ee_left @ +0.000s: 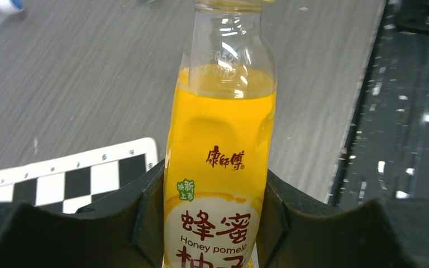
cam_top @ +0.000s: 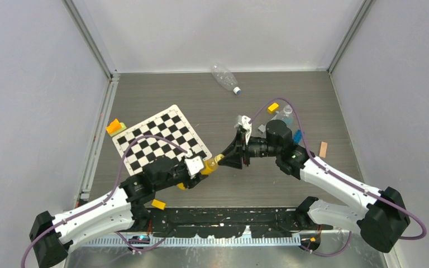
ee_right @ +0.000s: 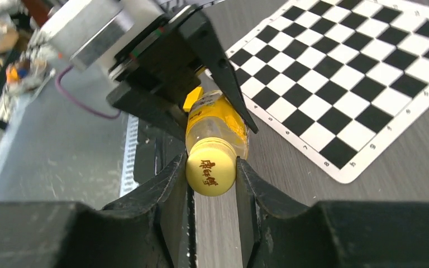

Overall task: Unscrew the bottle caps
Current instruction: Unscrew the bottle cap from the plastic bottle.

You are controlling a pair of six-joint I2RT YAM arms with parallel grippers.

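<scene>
My left gripper is shut on the yellow-orange bottle, gripping its labelled body between both pads and holding it roughly level above the table. My right gripper meets it from the right, with both fingers pressed against the sides of the yellow cap. The cap sits on the bottle's neck. A clear crinkled bottle with a pale cap lies at the back of the table. Another clear bottle lies behind my right arm.
A checkerboard sheet lies left of centre, under the left arm. Yellow blocks sit at the left edge, back right and near the front rail. A blue block and a wooden piece lie on the right.
</scene>
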